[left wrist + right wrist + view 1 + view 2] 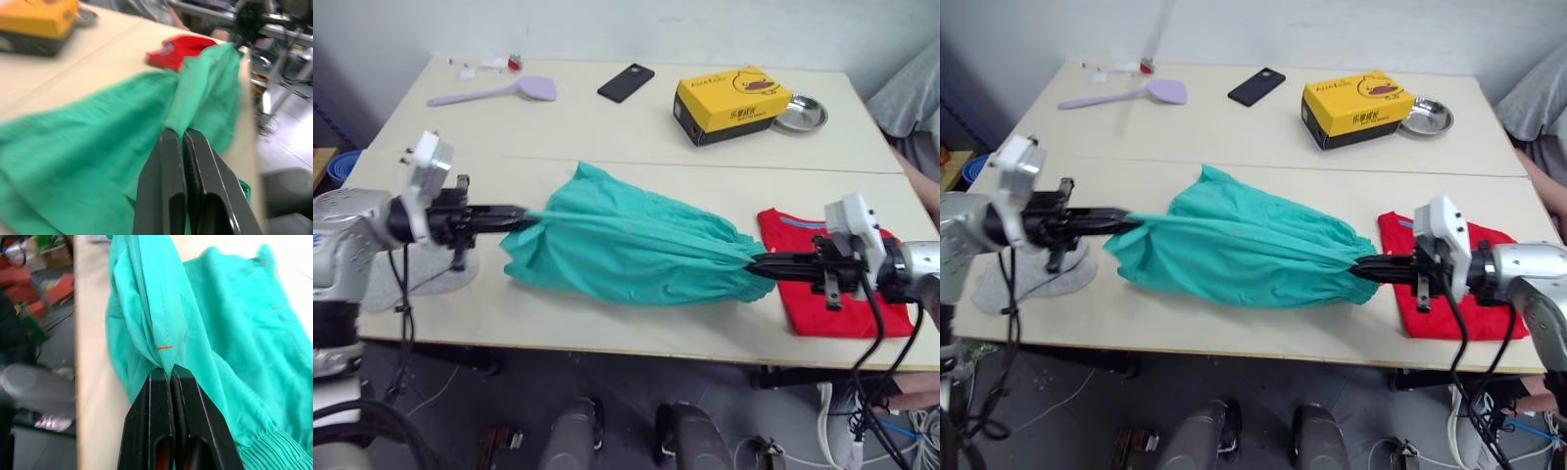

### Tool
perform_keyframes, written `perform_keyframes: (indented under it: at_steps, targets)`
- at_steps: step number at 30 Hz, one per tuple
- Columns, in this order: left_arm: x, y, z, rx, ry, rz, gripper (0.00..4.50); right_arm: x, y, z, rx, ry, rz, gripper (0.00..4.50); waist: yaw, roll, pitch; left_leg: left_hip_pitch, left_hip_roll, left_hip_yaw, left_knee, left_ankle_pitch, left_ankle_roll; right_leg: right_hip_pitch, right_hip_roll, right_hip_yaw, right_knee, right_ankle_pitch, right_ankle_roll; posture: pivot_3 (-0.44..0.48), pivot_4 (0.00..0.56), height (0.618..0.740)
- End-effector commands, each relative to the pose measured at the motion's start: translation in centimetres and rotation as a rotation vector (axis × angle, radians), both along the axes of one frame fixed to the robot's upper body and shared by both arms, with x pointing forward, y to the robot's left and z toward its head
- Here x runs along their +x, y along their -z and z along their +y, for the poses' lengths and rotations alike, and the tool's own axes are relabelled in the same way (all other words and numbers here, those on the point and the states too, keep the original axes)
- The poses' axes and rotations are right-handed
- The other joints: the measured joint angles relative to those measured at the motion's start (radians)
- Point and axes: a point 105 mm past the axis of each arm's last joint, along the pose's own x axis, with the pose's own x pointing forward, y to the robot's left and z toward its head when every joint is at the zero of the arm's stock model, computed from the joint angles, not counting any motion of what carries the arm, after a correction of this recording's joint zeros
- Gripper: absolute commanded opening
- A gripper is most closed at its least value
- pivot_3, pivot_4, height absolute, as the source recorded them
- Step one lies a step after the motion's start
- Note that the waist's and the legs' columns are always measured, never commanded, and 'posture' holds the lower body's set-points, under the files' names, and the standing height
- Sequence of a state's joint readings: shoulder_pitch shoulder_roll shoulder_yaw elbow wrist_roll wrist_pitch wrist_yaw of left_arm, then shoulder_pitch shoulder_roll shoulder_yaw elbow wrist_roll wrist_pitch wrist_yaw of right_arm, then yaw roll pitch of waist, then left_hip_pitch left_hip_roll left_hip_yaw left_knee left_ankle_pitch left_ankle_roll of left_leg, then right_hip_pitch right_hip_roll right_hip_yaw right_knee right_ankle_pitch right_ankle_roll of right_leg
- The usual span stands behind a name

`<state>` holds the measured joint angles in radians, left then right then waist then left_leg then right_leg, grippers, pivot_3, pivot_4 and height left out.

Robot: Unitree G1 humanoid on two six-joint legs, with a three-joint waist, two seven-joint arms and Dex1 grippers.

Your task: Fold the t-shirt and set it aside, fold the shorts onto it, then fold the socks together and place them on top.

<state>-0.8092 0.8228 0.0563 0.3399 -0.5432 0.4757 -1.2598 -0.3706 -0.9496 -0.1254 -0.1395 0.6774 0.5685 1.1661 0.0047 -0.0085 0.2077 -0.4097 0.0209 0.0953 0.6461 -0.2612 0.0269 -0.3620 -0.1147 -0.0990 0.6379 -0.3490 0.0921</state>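
A: Left gripper (521, 216) fingers pressed together on a bunched edge of the shorts (626, 245); right gripper (759, 262) pinches the opposite edge. Cloth hangs taut between them above the table (607, 137).

B: T-shirt (803, 294) lies folded just beside the shorts' right end, under the right gripper; socks (421, 279) beside their left end. Risk?

A: Thin pinches. More tension could slip an edge loose; lowering could drag the t-shirt open.

Pale beige worktop (607, 127): teal-green cloth shorts (626, 240) mid, folded red t-shirt (808, 284) right, grey socks (1033, 274) left; far side yellow box (732, 105), black phone (626, 82), purple spatula (494, 93), metal dish (800, 114).
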Motion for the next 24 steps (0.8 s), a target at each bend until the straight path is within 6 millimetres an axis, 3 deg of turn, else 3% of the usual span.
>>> perform_keyframes:
  at_steps: [1, 4, 8, 12, 16, 19, 24]
  targets:
    - [4.4, -1.0, -0.1, 0.019, -0.156, -0.142, 0.06, 2.8, 0.3, -0.8, 0.007, 0.150, -0.033, 0.00, 0.003, -0.001, -0.001, -0.002, 0.000, 0.001, 0.001, 0.000, 0.000, -0.002, 0.000, -0.002, 0.001, 0.000, 0.000, 0.000, 0.150, 0.740]
    - [7.4, -1.8, -1.9, -0.025, -0.242, -0.226, 0.06, 4.7, 0.5, -1.1, 0.018, 0.249, -0.067, 0.00, 0.007, -0.002, -0.001, -0.015, -0.003, 0.005, 0.006, 0.003, 0.004, -0.015, 0.001, -0.005, 0.010, 0.003, 0.005, 0.000, 0.150, 0.740]
    - [9.7, -1.8, -4.2, -0.030, -0.322, -0.291, 0.06, 6.9, 0.9, -2.0, 0.017, 0.416, -0.124, 0.00, 0.004, -0.004, 0.000, -0.016, -0.007, 0.010, 0.005, 0.003, 0.010, -0.016, -0.001, -0.007, 0.006, 0.006, 0.012, 0.000, 0.150, 0.740]
    - [11.2, -0.3, -5.6, 0.008, -0.411, -0.281, 0.06, 8.6, 1.6, -3.1, -0.006, 0.561, -0.182, 0.00, 0.000, -0.005, 0.001, -0.017, -0.009, 0.012, 0.005, 0.005, 0.014, -0.016, -0.003, -0.006, 0.004, 0.009, 0.016, 0.000, 0.150, 0.740]
    - [11.7, 1.5, -6.0, 0.022, -0.450, -0.241, 0.06, 9.3, 2.5, -2.9, -0.011, 0.591, -0.194, 0.00, -0.005, -0.006, 0.001, -0.016, -0.009, 0.012, 0.006, 0.006, 0.014, -0.016, -0.003, -0.006, 0.006, 0.009, 0.017, 0.000, 0.150, 0.740]
    - [12.2, 2.4, -5.2, 0.007, -0.530, -0.217, 0.70, 9.4, 2.5, -3.0, 0.046, 0.627, -0.179, 0.20, -0.008, -0.006, 0.001, -0.016, -0.009, 0.011, 0.006, 0.008, 0.014, -0.016, -0.003, -0.006, 0.008, 0.009, 0.017, 0.000, 0.150, 0.740]
    - [11.4, 0.1, -2.1, -0.060, -0.587, -0.384, 2.35, 7.9, 0.7, -4.5, 0.023, 0.620, -0.301, 1.71, -0.008, -0.006, 0.001, -0.015, -0.008, 0.011, 0.006, 0.008, 0.013, -0.016, -0.003, -0.006, 0.009, 0.009, 0.017, 0.000, 0.150, 0.740]
